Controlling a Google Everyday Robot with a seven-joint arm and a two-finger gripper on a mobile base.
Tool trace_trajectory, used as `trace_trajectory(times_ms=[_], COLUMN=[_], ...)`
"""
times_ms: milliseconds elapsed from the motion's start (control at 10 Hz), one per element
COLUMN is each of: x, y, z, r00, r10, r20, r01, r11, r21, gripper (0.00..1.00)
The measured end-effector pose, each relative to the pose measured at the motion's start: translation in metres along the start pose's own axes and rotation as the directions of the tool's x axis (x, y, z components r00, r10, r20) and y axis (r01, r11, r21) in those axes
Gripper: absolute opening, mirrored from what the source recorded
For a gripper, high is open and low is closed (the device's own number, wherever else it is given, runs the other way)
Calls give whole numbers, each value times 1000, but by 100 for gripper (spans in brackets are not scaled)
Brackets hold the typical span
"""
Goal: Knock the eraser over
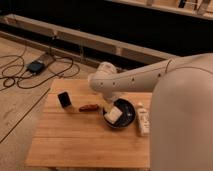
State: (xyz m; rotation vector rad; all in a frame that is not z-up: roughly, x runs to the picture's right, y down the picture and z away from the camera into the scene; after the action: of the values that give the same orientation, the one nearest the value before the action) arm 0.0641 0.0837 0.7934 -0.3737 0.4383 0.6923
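A: Ok, biggest first. The robot's white arm (150, 75) fills the right side. It comes in from the right edge, bends at a round joint over the desk's back edge, then drops twd the middle.

B: Under it is the wooden desk (75, 142), light planks, taking the lower centre of the shot.

A: Left of that there's floor (12, 107) w/ black cables (15, 75) looping across it. They run to a small dark box (36, 66), well apart from the desk.

B: Now on the desk: a dark round bowl (131, 120), right of centre, approx mid-depth.

A: And the claw (113, 114)?

B: It's at the arm's end, low over the bowl's left part, its pale tip overlapping the rim from this angle. Released or clenched, can't tell. Touching the bowl or just above it, can't tell either.

A: Right of the bowl lies a white oblong item (143, 121), just beside it, running front-to-back.

B: On the bowl's left there's a reddish-brown stick-shaped thing (89, 107), lying flat. It's near the claw but apart from it.

A: Where's the eraser (64, 99)?

B: It's a small dark block standing up on the desk's left part, twd the back. It sits left of the reddish-brown thing w/ a gap btwn them. The bowl and claw are well apart from it, over on the other side of that stick. Nothing is touching the eraser and it's not knocked over.
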Motion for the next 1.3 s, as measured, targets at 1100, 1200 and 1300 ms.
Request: trace_trajectory(times_ms=[1100,1200,1300], x=[-26,-40,-50], y=[6,10,12], z=[-24,-36,-45], r00=[998,997,994], r10=[11,5,-3], r20=[54,82,107], r01=[-9,0,9], r11=[999,999,998], r21=[-38,-51,-60], gripper=[80,80,80])
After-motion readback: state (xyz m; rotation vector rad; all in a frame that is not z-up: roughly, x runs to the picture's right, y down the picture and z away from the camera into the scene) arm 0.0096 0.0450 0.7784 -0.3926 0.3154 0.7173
